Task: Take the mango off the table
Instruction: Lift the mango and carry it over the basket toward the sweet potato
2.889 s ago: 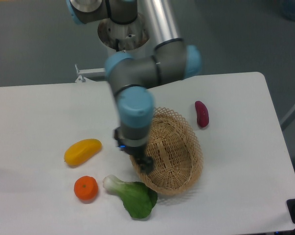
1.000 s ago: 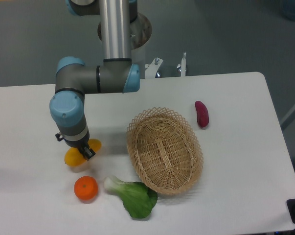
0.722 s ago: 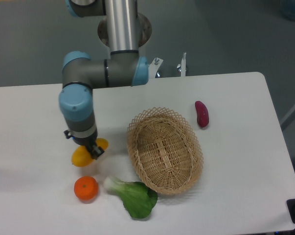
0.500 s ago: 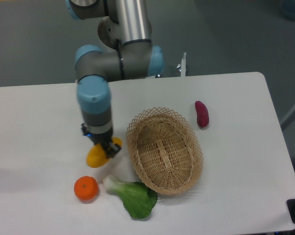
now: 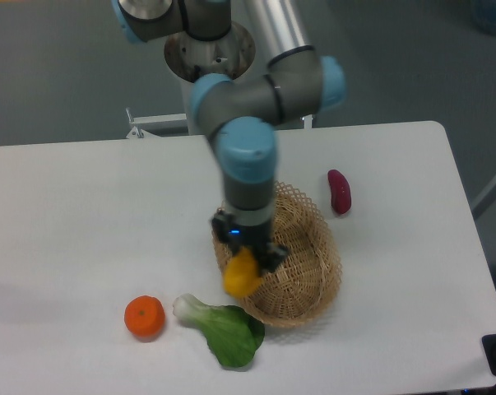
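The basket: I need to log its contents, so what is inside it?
The basket shows only bare weave where visible. The gripper holding the mango covers its left part, so that stretch cannot be checked.

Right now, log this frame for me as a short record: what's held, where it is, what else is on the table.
held: mango, in the gripper, jaws shut on it
mango position: lifted, over the basket's near-left rim
basket: wicker, nothing seen inside, partly hidden by the arm
on table: orange, bok choy, sweet potato
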Tool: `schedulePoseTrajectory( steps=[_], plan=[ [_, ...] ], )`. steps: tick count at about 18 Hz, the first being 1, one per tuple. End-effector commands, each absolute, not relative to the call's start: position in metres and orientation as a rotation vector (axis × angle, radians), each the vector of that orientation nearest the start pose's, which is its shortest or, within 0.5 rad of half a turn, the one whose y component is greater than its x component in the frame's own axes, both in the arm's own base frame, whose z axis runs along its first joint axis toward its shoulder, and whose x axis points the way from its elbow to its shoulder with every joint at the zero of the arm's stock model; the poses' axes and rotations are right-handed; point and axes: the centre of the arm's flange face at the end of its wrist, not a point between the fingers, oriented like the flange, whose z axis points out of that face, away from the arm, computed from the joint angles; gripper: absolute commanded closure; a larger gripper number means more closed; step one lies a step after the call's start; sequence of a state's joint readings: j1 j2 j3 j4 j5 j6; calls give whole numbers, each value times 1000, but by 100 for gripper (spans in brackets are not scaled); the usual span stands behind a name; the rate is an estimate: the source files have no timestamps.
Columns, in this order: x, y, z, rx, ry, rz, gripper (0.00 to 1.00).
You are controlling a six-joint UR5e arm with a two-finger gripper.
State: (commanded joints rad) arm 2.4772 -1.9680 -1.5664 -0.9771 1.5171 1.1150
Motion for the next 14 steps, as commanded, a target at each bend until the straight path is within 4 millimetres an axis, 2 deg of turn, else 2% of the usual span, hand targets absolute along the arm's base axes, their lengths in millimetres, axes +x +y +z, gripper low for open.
schedulePoseTrajectory(
  steps=[4, 7, 8, 10, 12, 14],
  plan=[
    [-477, 481, 319, -3024, 390, 238, 62],
    [-513, 467, 320, -3040, 373, 225, 62],
    [-519, 469, 318, -3044, 371, 215, 62],
    [-535, 459, 322, -3052, 373, 189, 61],
    [-538, 459, 325, -3046, 450, 176, 61],
    [-545, 462, 327, -3043, 455, 190, 61]
  ],
)
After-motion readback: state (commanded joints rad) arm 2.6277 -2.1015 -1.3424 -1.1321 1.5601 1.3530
